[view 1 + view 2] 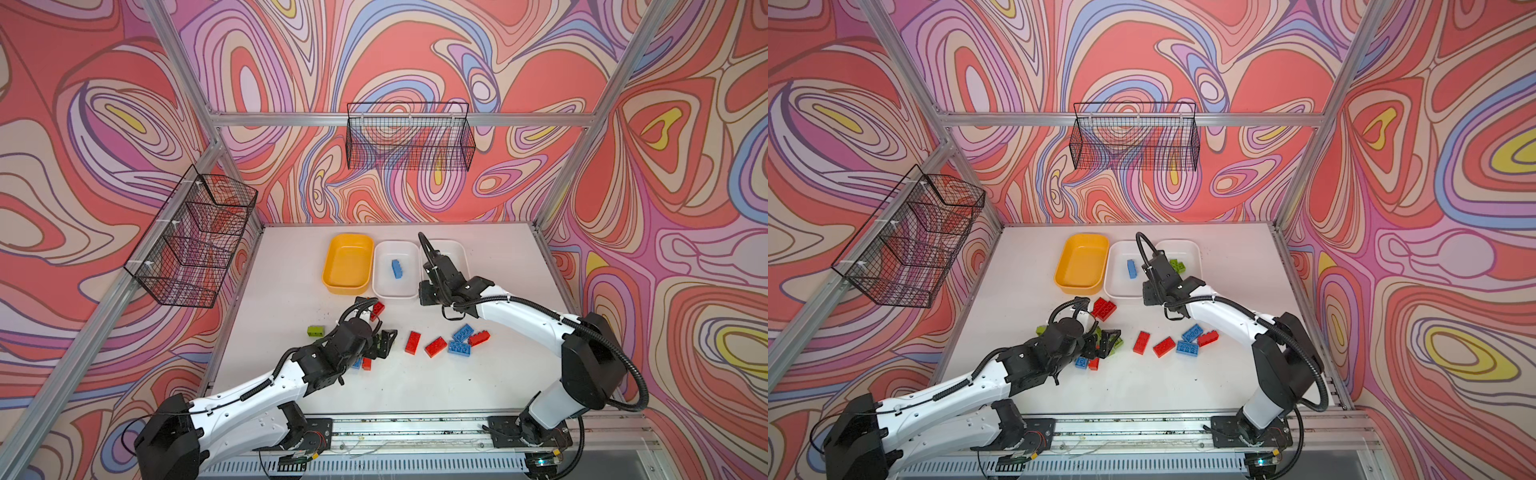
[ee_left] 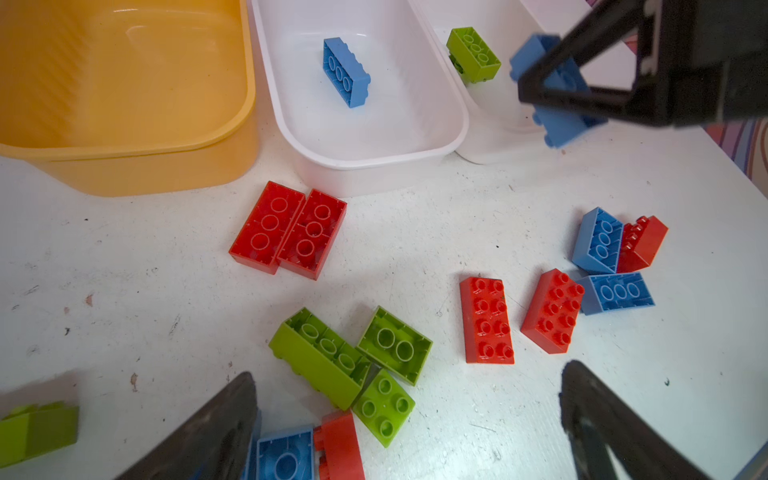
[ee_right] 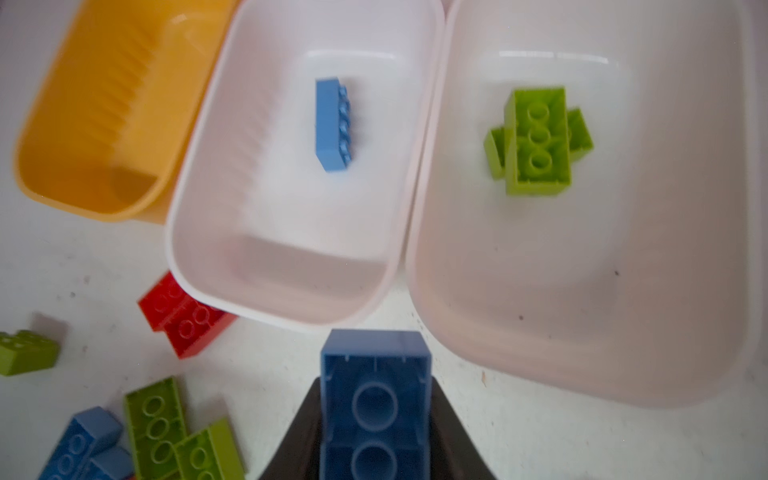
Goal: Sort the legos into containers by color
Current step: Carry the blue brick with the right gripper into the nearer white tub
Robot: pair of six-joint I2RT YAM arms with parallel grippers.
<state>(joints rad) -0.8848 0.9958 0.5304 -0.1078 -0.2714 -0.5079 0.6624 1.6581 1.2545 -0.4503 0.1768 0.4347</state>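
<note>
white tubs point(image 3: 282, 270): blue lego point(image 3: 332, 124), green legos point(image 3: 538, 141); left tool point(image 2: 409, 374) wide; right tool point(image 3: 374, 390) holds brick point(image 3: 374, 357)

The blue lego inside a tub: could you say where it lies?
In both top views the blue lego lies alone in the middle white tub, between the yellow-orange tub on its left and the white tub holding green legos.

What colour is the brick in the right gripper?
Blue. The right gripper is shut on a blue lego brick, clearest in the right wrist view.
</note>
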